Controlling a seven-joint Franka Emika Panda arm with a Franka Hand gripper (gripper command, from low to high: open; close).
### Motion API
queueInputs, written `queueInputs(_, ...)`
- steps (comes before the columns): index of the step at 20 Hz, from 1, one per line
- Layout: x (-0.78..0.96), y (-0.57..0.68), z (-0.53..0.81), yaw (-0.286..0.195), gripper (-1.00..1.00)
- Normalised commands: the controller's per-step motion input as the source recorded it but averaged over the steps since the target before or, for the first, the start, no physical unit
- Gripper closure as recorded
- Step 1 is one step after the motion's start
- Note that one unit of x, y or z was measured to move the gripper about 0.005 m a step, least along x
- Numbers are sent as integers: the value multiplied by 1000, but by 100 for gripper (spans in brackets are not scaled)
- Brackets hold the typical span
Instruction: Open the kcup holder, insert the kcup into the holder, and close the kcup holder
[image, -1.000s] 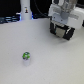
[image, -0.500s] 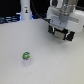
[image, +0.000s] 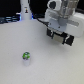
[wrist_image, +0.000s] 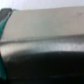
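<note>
In the exterior view, the tiny white cup-shaped kcup with a green top sits alone on the pale tabletop, well apart from the white robot arm's gripper, which is black and boxy with a grey front and hangs toward the exterior view's right, while a white bottle-shaped post stands at the far edge. Whether the claw is spread or pressed together cannot be told. The wrist view is blurred, filled by a broad grey surface above a dark band, with a teal patch at one side.
</note>
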Motion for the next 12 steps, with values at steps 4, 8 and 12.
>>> queueInputs(4, 864, -392, 201, -79, 100)
queueInputs(8, 734, -268, 180, -82, -100)
queueInputs(12, 629, -175, 179, -85, 100)
